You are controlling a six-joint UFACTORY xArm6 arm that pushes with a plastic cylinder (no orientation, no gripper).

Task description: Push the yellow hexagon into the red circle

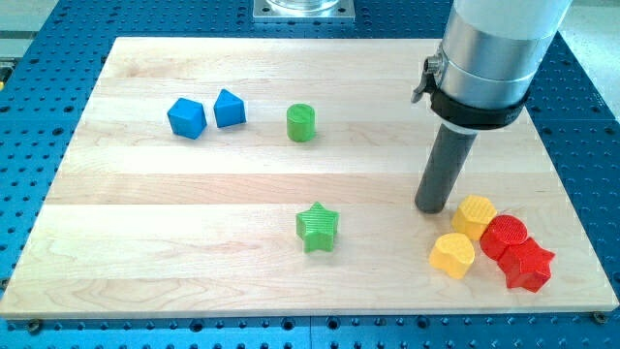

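- Jaws: none are fitted, so no open or closed state applies; the arm ends in a dark rod, and my tip rests on the wooden board, just to the view's left of the yellow hexagon.
- Yellow hexagon: lower right of the view, touching the red circle on that block's upper left.
- Red star: directly below and right of the red circle, in contact.
- Yellow block, of rounded, heart-like shape: beside the hexagon, toward the view's bottom.
- Green star: centre bottom.
- Green cylinder: upper centre.
- Two blue blocks: upper left, side by side.
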